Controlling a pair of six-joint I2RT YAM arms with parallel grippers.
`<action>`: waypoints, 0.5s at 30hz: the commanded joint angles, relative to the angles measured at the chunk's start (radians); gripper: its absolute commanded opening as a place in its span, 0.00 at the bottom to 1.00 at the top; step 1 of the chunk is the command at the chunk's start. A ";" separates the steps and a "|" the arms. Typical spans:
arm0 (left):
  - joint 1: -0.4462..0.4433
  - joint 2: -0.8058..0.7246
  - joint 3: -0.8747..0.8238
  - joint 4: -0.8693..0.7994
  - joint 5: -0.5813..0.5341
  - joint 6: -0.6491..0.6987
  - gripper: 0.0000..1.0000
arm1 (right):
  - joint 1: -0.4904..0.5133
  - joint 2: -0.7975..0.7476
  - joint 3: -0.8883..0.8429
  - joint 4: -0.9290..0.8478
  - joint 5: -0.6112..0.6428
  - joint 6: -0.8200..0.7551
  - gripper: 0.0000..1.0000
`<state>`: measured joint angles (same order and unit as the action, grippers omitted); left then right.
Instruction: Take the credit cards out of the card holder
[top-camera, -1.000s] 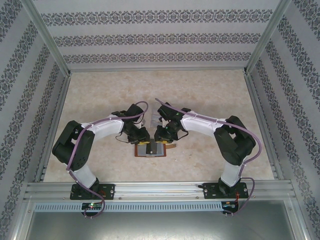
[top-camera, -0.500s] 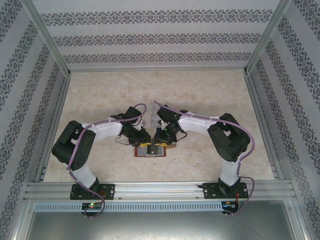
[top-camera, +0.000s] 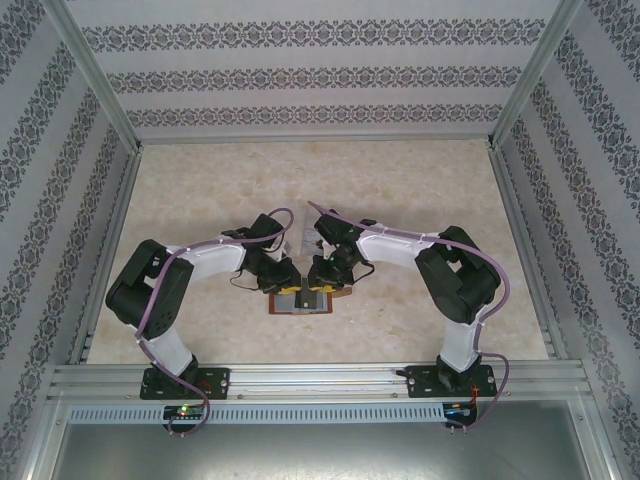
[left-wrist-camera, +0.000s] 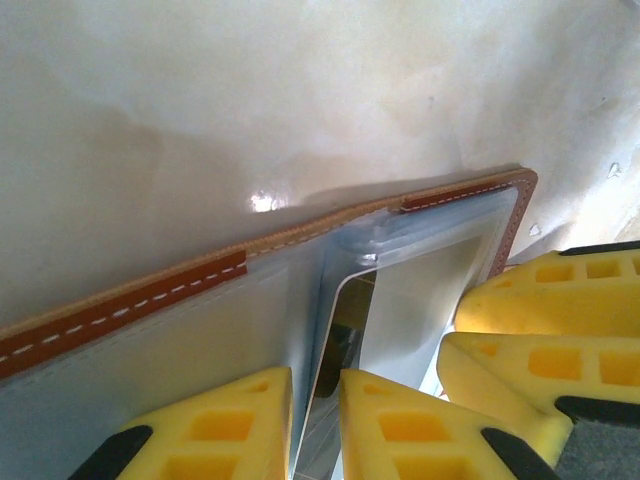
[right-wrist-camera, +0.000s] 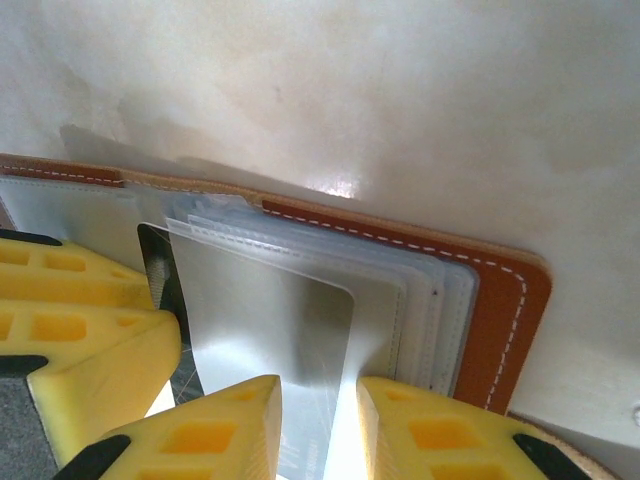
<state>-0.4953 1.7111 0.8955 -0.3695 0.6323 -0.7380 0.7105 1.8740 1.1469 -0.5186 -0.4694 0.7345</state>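
On table (top-camera: 420, 200), card holder (top-camera: 300, 303) lies open flat between both wrists. Both narrow-gapped: left gripper (left-wrist-camera: 313, 385) astride raised credit card (left-wrist-camera: 340, 320), right gripper (right-wrist-camera: 318, 388) astride clear sleeves (right-wrist-camera: 430, 300). Firm pinch: cannot tell. Suggest one pins holder, other draws card straight along pocket.

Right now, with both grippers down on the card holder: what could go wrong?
1. Left gripper straddles a credit card edge among clear sleeves; it might pinch a sleeve too.
2. Right gripper sits very close beside it; the two could collide.
3. If neither pins the card holder, it may lift with the card.
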 joint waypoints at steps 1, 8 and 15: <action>0.013 0.031 0.000 -0.008 0.005 0.023 0.19 | -0.005 0.037 -0.027 -0.021 0.024 -0.006 0.28; 0.013 0.029 -0.009 -0.004 0.002 0.019 0.16 | -0.005 0.039 -0.029 -0.022 0.022 -0.006 0.28; 0.014 -0.006 0.001 -0.043 -0.031 0.032 0.10 | -0.005 0.037 -0.026 -0.027 0.025 -0.009 0.27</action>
<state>-0.4950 1.7210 0.8959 -0.3672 0.6434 -0.7322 0.7090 1.8748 1.1458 -0.5190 -0.4721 0.7345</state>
